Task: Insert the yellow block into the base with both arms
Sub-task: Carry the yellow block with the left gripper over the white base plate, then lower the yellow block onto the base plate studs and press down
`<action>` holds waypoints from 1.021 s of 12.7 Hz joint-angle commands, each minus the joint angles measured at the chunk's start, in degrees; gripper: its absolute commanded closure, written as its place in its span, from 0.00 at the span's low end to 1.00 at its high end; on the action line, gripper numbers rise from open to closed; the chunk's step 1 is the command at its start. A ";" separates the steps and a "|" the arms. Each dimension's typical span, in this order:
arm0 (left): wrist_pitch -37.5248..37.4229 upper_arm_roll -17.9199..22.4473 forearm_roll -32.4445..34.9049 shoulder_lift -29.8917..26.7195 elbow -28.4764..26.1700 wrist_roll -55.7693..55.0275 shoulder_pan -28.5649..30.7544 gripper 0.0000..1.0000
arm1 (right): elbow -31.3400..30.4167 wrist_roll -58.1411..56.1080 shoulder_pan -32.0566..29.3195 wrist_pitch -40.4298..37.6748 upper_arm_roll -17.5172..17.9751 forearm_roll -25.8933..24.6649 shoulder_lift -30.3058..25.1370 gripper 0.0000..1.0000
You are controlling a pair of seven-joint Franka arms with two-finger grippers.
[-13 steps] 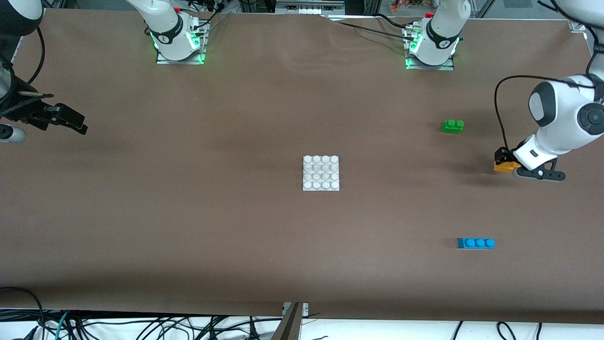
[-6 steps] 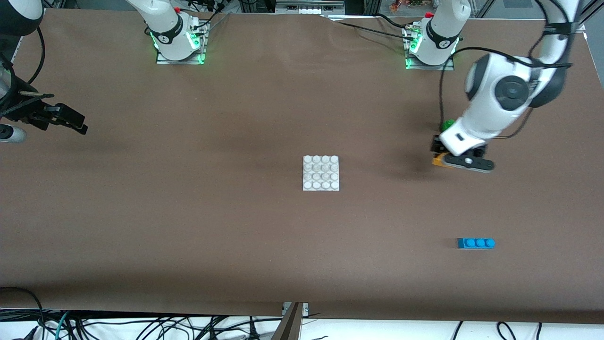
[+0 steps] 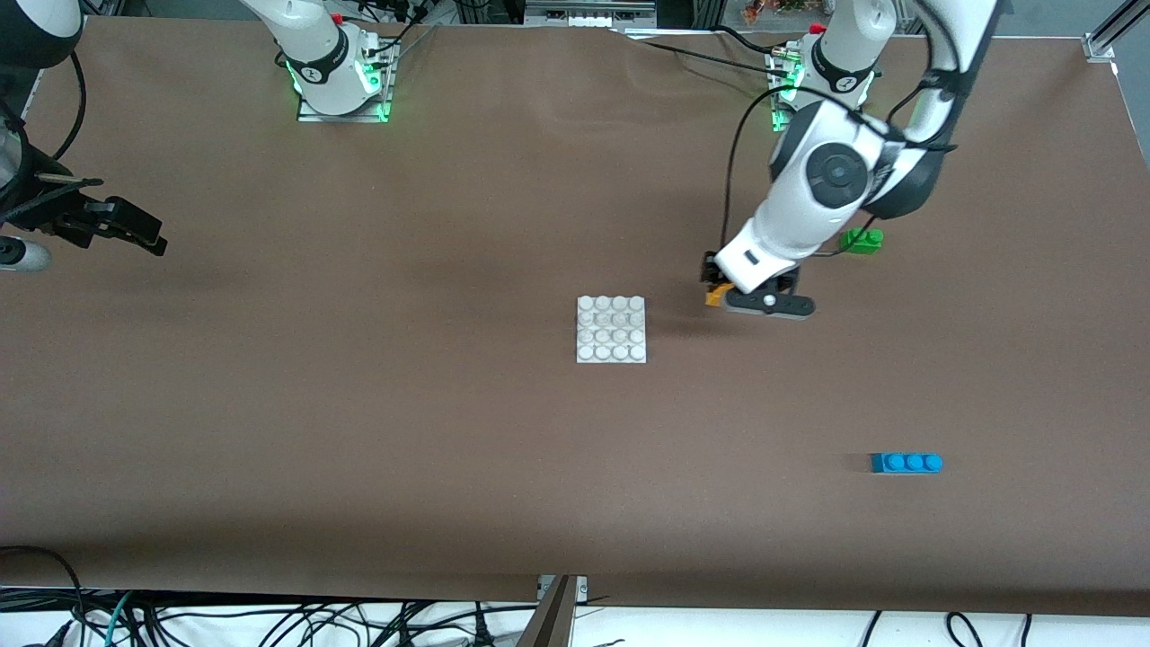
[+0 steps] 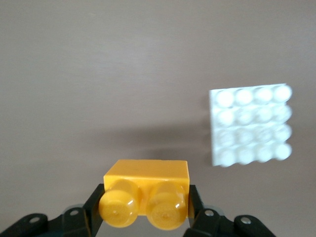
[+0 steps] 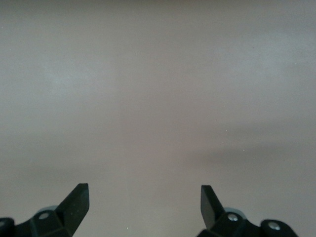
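Front view shows the left gripper point(image 3: 719, 289) clamped on the yellow block point(image 3: 716, 295), in the air over bare table just beside the base point(image 3: 611, 329), toward the left arm's end. Left wrist view shows the fingers point(image 4: 94, 207) pinching the brick's short ends, studs facing the camera. To seat it well, I would centre the brick over one stud pair, square its edges with the grid, then press straight down. Waiting at its own table end, the right gripper point(image 3: 121, 225) is spread open, empty.
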 commanded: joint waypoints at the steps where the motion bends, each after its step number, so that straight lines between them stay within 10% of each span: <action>1: -0.84 0.91 -0.78 9.96 10.70 -10.74 -6.75 1.00 | -0.55 -0.54 -0.37 -0.25 0.47 -0.21 -0.66 0.00; 13: -0.05 2.14 -0.52 22.47 21.98 -25.11 -14.33 1.00 | -0.64 -0.54 -0.37 -0.25 0.38 -0.30 -0.66 0.00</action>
